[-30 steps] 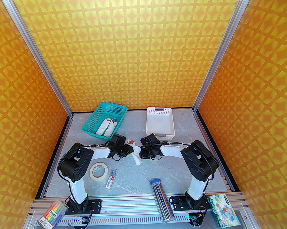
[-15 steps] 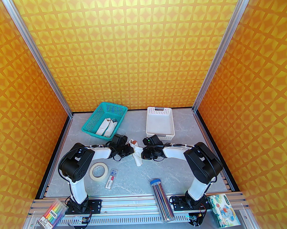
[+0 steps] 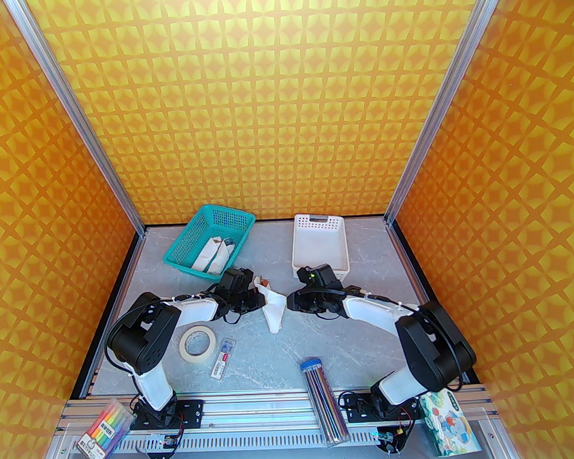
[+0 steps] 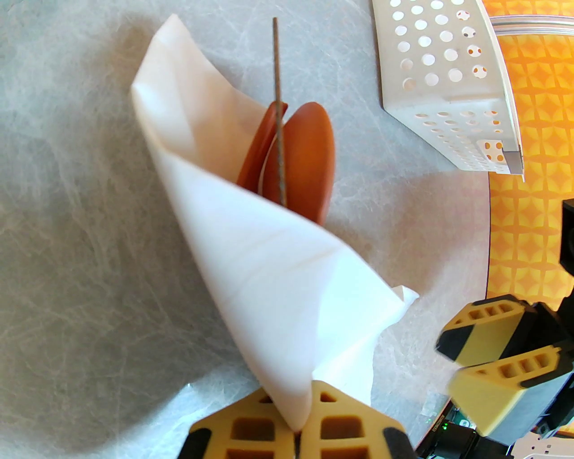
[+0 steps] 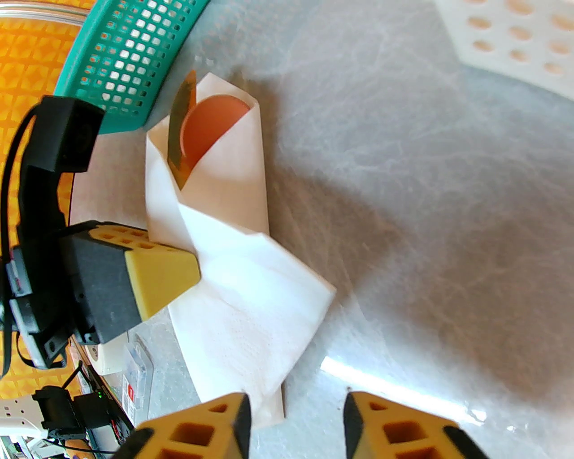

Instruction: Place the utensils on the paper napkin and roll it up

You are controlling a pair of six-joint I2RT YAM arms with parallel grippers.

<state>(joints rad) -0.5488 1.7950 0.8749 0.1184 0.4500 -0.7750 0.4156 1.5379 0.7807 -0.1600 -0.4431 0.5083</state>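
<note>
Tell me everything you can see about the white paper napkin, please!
The paper napkin is thin, plain white and lightly creased. It is wrapped into a loose, cone-like roll resting on the grey table. A reddish-brown spoon and a thin blade-like piece poke out of its open end. The left gripper is shut on it, pinching a fold of paper. The right gripper is open near its other end, holding nothing.

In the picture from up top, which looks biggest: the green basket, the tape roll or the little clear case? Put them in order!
Biggest to smallest, as they look from above:
1. green basket
2. tape roll
3. little clear case
The basket sits farthest back and still looks much the biggest.
</note>
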